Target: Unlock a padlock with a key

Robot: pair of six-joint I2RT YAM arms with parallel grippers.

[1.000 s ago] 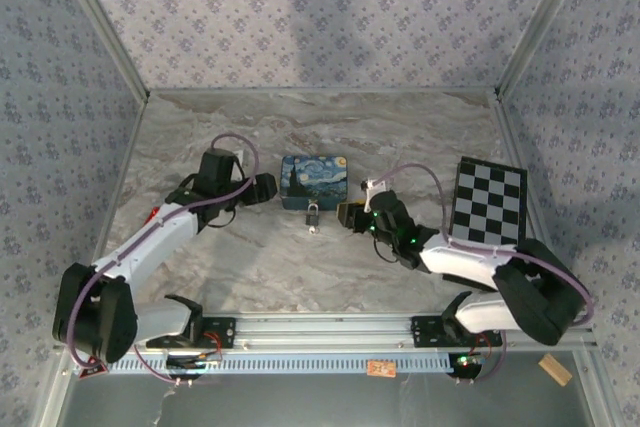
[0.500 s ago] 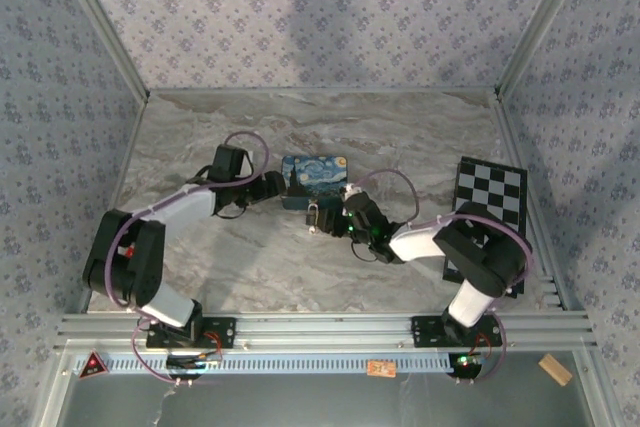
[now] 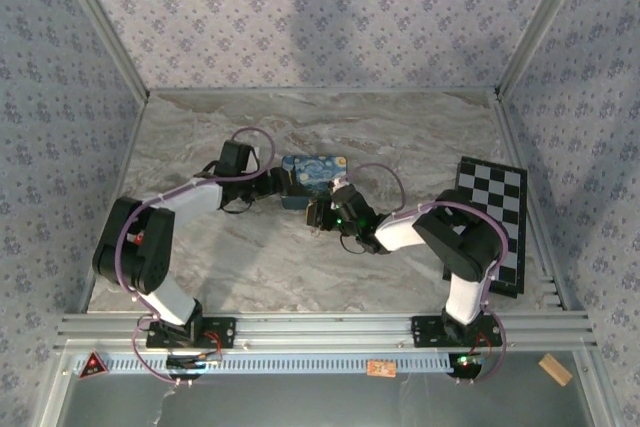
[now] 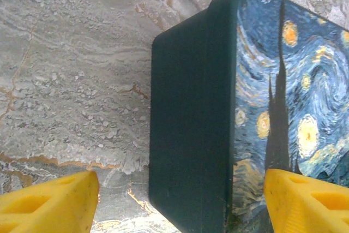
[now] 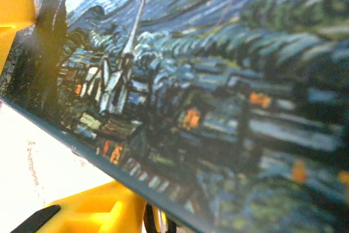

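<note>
In the top view the left gripper sits just left of centre, against the left end of the blue painted box. In its wrist view the yellow fingertips stand spread wide in the two lower corners. One is over the marble table at lower left, and the other is over the painted lid at lower right. The box's dark side wall runs up between them. The gripper is released and holds nothing; whether either pad touches the box cannot be told.

The right gripper lies at the centre of the top view, pressed up to the near side of the box. Its wrist view is very close and blurred. One yellow finger shows at upper left and the other along the lower left edge. They are well apart, with the painted box surface and its dark rim crossing between them. The fingers look spread rather than clenched, and no grasped thing can be made out.

The padlock is a tiny shape at the right gripper's tip, against the box's near wall. It is too small and too covered to tell any more about it.
</note>
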